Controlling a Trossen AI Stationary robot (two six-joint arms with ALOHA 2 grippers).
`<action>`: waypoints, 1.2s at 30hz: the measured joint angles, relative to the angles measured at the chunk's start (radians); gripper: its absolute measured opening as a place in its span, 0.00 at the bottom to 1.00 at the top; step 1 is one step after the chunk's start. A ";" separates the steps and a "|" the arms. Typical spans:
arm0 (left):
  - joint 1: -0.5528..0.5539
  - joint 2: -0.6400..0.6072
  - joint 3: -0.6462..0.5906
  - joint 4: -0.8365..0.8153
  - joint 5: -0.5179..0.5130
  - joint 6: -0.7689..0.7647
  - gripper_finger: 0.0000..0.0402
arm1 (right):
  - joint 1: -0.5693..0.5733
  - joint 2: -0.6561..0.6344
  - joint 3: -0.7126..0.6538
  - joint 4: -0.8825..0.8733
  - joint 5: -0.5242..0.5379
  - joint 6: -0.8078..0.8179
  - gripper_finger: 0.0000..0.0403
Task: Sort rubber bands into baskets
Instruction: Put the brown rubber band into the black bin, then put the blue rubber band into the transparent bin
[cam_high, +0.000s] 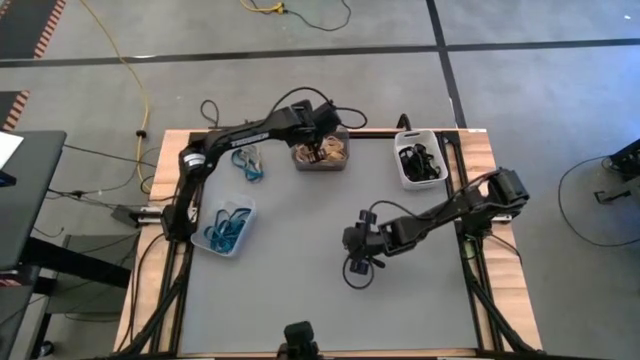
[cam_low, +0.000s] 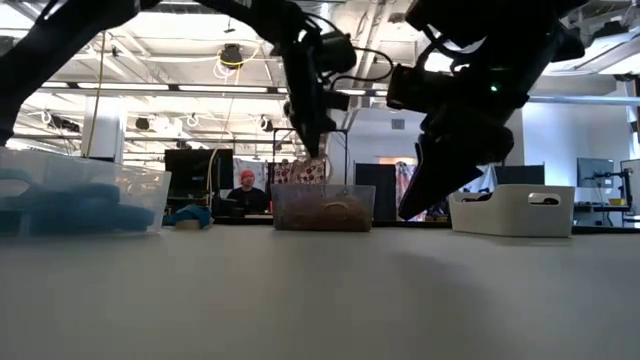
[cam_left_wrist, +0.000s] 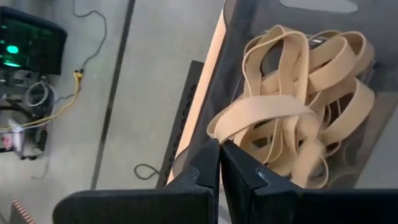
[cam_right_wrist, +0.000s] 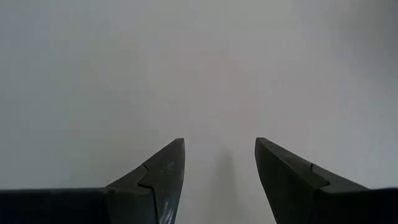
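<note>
My left gripper hangs over the dark grey basket at the table's far middle, shut on a tan rubber band. Several more tan bands lie in that basket. The white basket at the far right holds black bands. The clear basket at the left holds blue bands. A few blue bands lie loose on the table, left of the grey basket. My right gripper is open and empty over the bare table right of centre. My left gripper pinches a tan rubber band between its two shut fingertips, at one end of the loop. The fingers come from above, pointing down into the grey basket. The rest of the loop hangs above the other tan bands in the basket.
The mat is bare in the middle and toward the near edge. Cables lie at the far left corner. In the low view the three baskets stand in a row, clear, dark grey, white; a person sits far behind.
</note>
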 joint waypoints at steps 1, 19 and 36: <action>0.004 0.008 0.000 0.009 0.009 0.001 0.00 | 0.004 0.000 0.000 -0.003 0.000 0.002 0.55; 0.001 0.008 0.000 -0.047 0.165 -0.036 0.25 | 0.028 0.000 0.000 -0.003 0.000 0.036 0.55; -0.044 -0.170 0.061 -0.263 0.015 -0.115 0.41 | -0.020 0.000 0.000 0.007 0.001 -0.099 0.55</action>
